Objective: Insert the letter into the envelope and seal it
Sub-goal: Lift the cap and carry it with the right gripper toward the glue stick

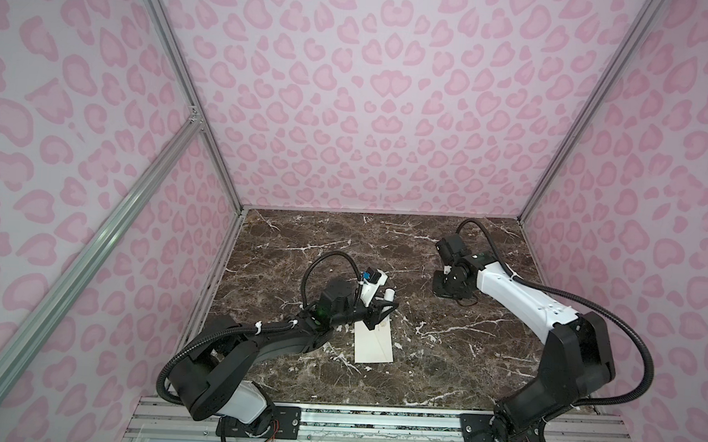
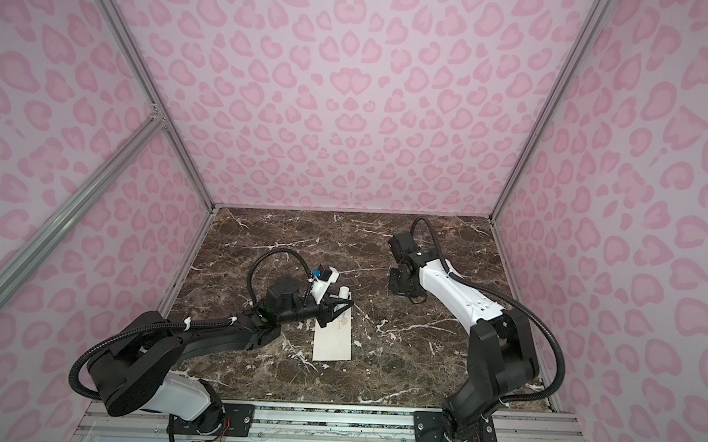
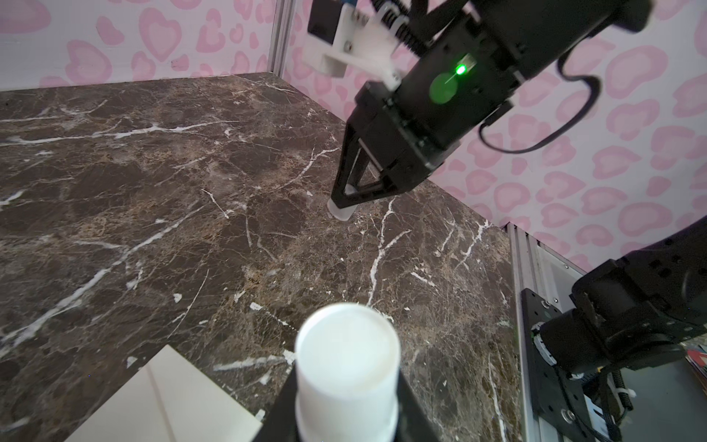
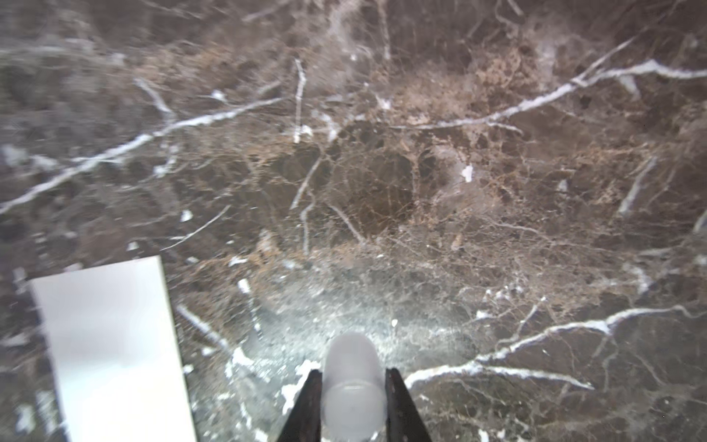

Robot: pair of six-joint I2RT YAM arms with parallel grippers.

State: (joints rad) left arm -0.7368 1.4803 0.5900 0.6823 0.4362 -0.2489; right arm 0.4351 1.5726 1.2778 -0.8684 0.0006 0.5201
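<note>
You're at the sealing part now, I'd say. The envelope (image 1: pixel 373 345) lies flat mid-surface (image 1: pixel 440 359) and I can't spot the letter anywhere, so it's probably already tucked inside. Can't tell if the flap is down yet. Your left jaws are clamped on the white stick (image 1: pixel 389 293), right at the envelope's far end. The right jaws are well apart from that, tips down above the surface, part-closed and pinching what looks like the stick's clear cap (image 4: pixel 352 382). Next you'll want the stick's working end brought down onto the flap edge, gently, since thin paper will likely skid or crease if you press hard
</note>
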